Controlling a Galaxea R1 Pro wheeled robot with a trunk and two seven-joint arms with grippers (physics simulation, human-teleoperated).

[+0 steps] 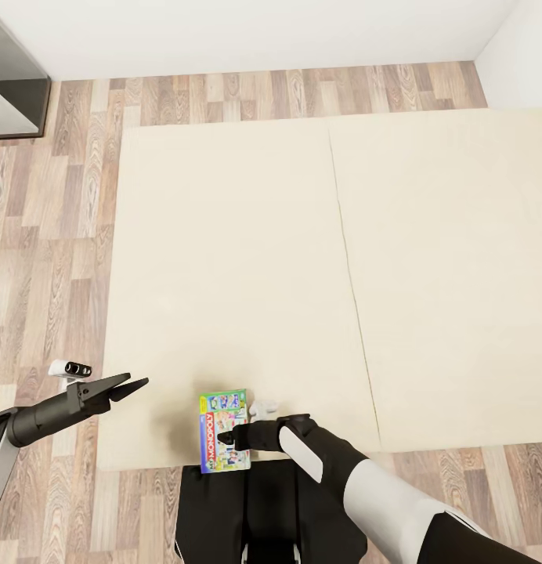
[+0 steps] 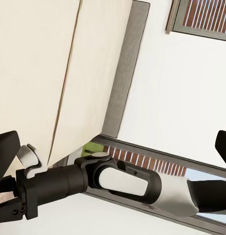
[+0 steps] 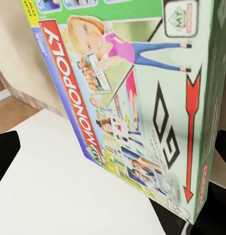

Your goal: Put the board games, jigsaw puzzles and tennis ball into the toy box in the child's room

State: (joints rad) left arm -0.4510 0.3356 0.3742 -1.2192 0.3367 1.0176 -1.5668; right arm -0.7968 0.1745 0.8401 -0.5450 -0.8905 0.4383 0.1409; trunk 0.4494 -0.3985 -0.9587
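So the Monopoly box (image 1: pixel 224 432) is by the bed (image 1: pixel 247 258), right at its near edge, about 6 o'clock in the head view. The right gripper (image 1: pixel 226 433) is right over the box; in the right wrist view the box (image 3: pixel 127 98) sits between the dark fingers (image 3: pixel 5 156), but I can't tell if they're actually clamping it. The left gripper (image 1: pixel 134 386) hangs at 9 o'clock of the box, well apart, fingers slightly parted and holding nothing.
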